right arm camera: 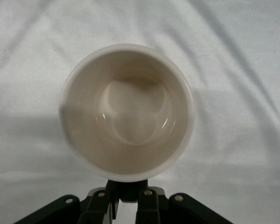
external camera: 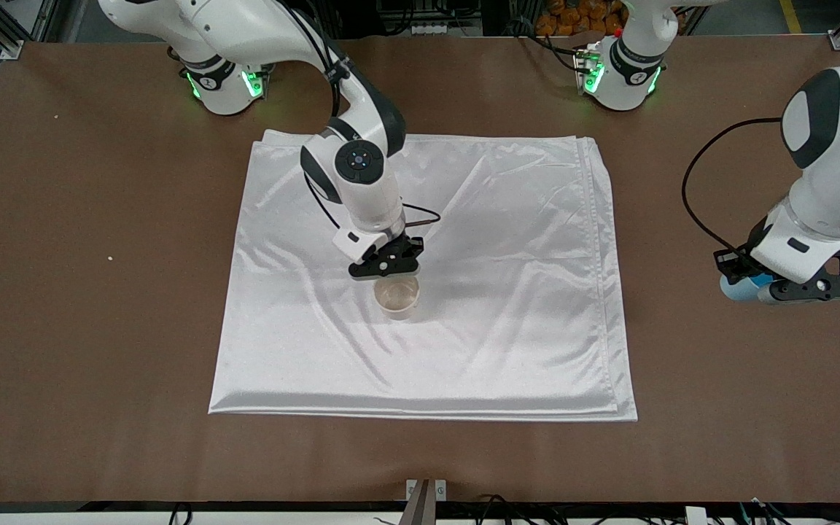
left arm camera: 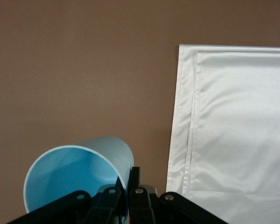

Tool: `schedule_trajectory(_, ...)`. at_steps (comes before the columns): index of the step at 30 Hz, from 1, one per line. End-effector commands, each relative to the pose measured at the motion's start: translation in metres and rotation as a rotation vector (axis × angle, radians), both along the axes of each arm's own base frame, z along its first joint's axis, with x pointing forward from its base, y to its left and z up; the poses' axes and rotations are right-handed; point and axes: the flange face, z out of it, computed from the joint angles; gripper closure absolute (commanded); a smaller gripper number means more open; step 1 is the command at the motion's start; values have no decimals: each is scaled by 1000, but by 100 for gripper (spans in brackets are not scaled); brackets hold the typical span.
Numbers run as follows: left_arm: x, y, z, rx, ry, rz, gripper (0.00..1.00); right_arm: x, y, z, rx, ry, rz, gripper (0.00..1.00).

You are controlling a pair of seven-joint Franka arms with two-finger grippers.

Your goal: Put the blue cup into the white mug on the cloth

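The white mug (external camera: 397, 295) is held upright and empty over the middle of the white cloth (external camera: 507, 306). My right gripper (external camera: 389, 274) is right above it, shut on the mug's side; the right wrist view looks straight down into the mug (right arm camera: 127, 112). My left gripper (external camera: 752, 286) is high over the bare table off the cloth's edge, toward the left arm's end. It is shut on the rim wall of the light-blue cup (external camera: 735, 286). The left wrist view shows the cup (left arm camera: 74, 172) tilted, its open mouth showing, and the cloth's edge (left arm camera: 238, 130).
The brown table (external camera: 99, 328) lies bare around the cloth, with a few small crumbs (external camera: 109, 258) toward the right arm's end. A small metal bracket (external camera: 426, 490) sits at the table's edge nearest the front camera.
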Motion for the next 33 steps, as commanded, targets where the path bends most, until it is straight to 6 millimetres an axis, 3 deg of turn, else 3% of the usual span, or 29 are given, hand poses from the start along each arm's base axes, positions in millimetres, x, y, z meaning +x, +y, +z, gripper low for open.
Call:
schedule_trajectory(1,-9,-12,17,-15,-13,-10,100,1,21,-14,-38,-31,38,100)
schedule_trajectory(12,-7,-23,47,-33,26,-16,100,-15,42,-26,-38,-39,94,100)
schedule_trajectory(13,-6,-23,50,-47,21,-13,100,-17,44,-27,-39,-38,99,91)
schedule_trajectory(14,-6,-23,51,-57,21,-8,100,-18,44,-28,-39,-36,99,76)
schedule_trajectory(15,-6,-24,52,-65,18,-5,100,-18,44,-28,-41,-36,100,43)
schedule_trajectory(16,-6,-23,53,-64,18,-4,100,-17,45,-26,-42,-41,104,0)
schedule_trajectory(24,-5,-26,55,-67,13,2,100,-18,30,32,-83,-15,80,0)
schedule_trajectory(28,-3,-31,53,-60,12,-10,100,-11,3,80,-112,8,38,0)
schedule_trajectory(33,3,-59,42,-72,28,-48,100,0,-32,133,-109,20,-11,0)
